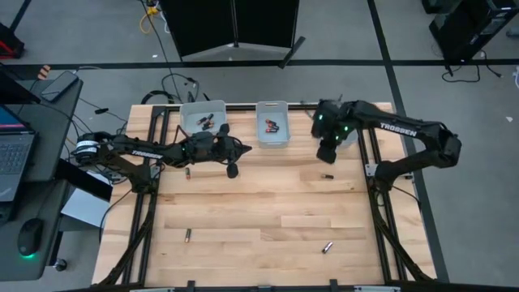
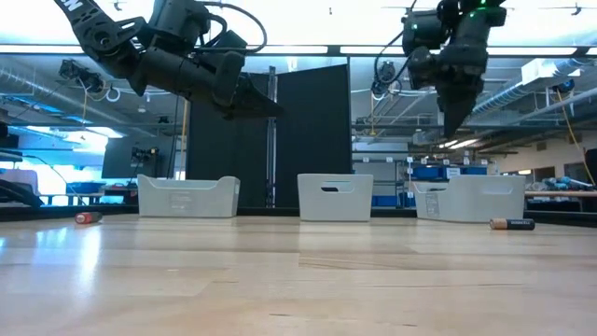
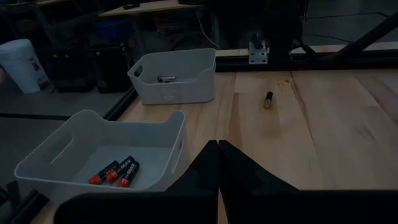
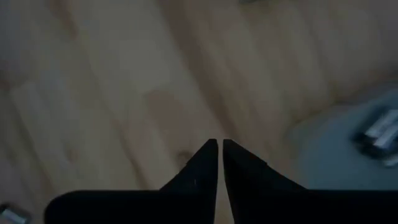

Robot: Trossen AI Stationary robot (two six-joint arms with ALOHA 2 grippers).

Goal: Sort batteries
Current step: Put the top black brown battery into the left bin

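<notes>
Four batteries lie loose on the wooden table: one by the left arm, one below the right gripper, and two toward the near edge. More black-and-red batteries lie in the middle bin, and silver ones lie in the right bin. My left gripper is shut and empty, held above the table between the left and middle bins. My right gripper is shut and empty, pointing down, high over the table beside the right bin.
Three translucent white bins stand in a row along the far edge, the left bin, the middle bin and the right bin. Black frame rails run along the table's sides. The wood between the loose batteries is bare.
</notes>
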